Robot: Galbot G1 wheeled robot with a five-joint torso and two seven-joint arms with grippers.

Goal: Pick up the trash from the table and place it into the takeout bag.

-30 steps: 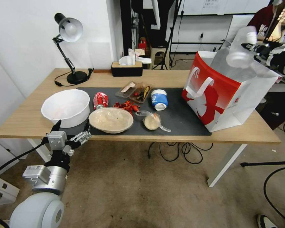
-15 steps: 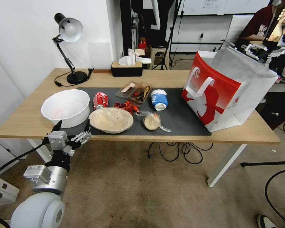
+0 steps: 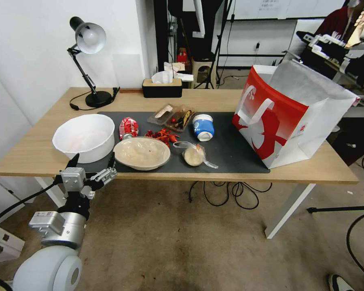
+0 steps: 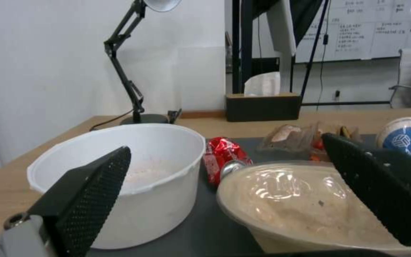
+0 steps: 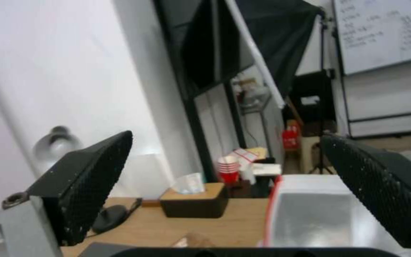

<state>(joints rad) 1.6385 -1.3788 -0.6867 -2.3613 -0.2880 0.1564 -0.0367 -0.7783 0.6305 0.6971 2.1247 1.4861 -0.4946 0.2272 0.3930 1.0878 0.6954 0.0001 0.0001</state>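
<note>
The trash lies on the dark mat of the table [image 3: 230,101]: a shallow beige bowl [image 3: 141,152], a crushed red can [image 3: 128,127], a blue-white tub [image 3: 203,127], a clear bag with a bun [image 3: 194,155] and a clear tray of scraps [image 3: 172,115]. The red-and-white takeout bag [image 3: 287,117] stands open at the right end. My right gripper [image 3: 311,40] hangs open and empty above and to the right of the bag [image 5: 310,214]. My left gripper [image 3: 93,157] waits open at the table's front left edge, facing the beige bowl [image 4: 300,200] and red can [image 4: 222,157].
A large white bowl [image 3: 84,137] sits at the left, close to my left gripper. A black desk lamp [image 3: 89,60] and a tissue box [image 3: 161,87] stand along the back edge. Cables hang under the table. Bare mat lies between the tub and the bag.
A second ago my right gripper held a clear cup over the bag. The cup is gone from the fingers, and the gripper has risen and drawn back. The left arm has not moved.
</note>
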